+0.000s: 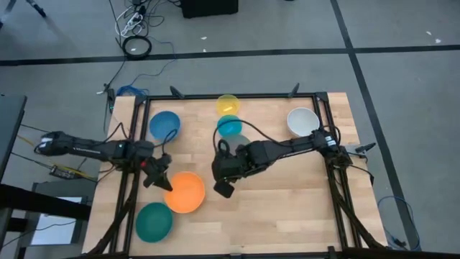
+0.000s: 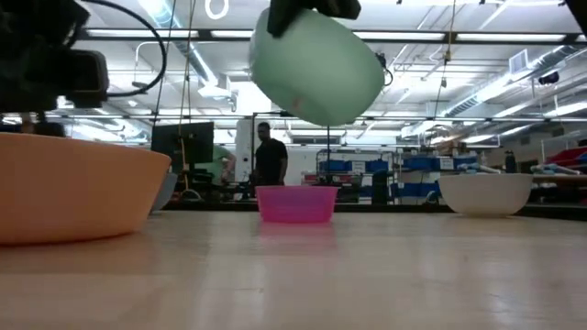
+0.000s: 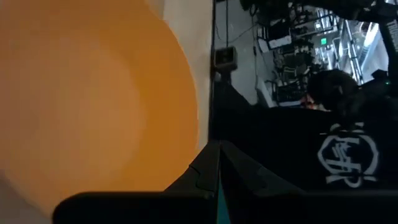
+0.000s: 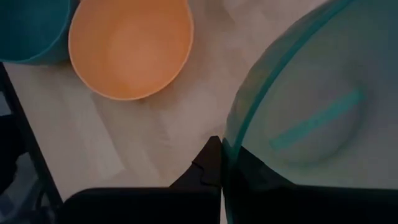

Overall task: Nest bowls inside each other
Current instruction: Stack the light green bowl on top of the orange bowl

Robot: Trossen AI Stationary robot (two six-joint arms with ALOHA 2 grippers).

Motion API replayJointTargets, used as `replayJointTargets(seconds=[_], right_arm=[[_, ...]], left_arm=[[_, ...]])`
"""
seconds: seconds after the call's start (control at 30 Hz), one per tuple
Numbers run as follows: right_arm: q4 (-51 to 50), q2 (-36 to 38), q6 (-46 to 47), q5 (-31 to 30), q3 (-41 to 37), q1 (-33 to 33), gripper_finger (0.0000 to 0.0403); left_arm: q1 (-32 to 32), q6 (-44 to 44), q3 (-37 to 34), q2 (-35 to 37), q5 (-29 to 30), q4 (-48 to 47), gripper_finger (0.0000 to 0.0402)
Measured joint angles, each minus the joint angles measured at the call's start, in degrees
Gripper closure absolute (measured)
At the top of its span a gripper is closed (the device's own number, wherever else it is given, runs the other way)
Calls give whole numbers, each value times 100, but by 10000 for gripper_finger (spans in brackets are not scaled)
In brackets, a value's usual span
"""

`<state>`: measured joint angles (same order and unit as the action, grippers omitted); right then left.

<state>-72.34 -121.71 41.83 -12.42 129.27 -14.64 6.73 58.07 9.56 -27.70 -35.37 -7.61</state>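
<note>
My right gripper [image 1: 228, 167] hangs above the table's middle, shut on a large green bowl [image 2: 316, 64] that is lifted high. Below it on the table stands a small magenta bowl [image 2: 295, 203]. An orange bowl [image 1: 185, 191] rests on its base at the near left, and my left gripper [image 1: 164, 180], shut, is right at its left rim. A dark green bowl [image 1: 154, 221] sits nearer the front edge. Along the far side stand blue [image 1: 164, 124], yellow [image 1: 228, 104], cyan [image 1: 230, 127] and white [image 1: 302, 121] bowls. My left gripper [image 3: 217, 149] has its shut fingertips beside the orange bowl's rim [image 3: 194, 134]; I cannot tell whether it touches the rim. My right gripper [image 4: 221, 146] pinches the green bowl's rim [image 4: 231, 140] between its two fingers, one inside the bowl and one outside, coming from above and slanting down. The bowl hangs tilted, clear of the table.
Black frame rails [image 1: 136, 108] run along the table's edges, with cables beyond the far left corner. Bare wood lies at the near right [image 1: 287, 208]. A person [image 2: 269, 156] stands in the room far behind the table.
</note>
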Motion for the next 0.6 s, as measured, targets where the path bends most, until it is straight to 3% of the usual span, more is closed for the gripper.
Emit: replayJointTargets(seconds=[0.17, 0.27, 0.6], right_arm=[[-135, 118, -144, -154, 2, 42, 403], [-154, 160, -236, -234, 0, 68, 403], [-181, 252, -460, -410, 0, 119, 403]], left_arm=[[908, 953, -4, -369, 541, 159, 381], [1279, 1312, -2, -714, 816, 833, 381], [1705, 1714, -2, -2845, 1022, 3266, 381]])
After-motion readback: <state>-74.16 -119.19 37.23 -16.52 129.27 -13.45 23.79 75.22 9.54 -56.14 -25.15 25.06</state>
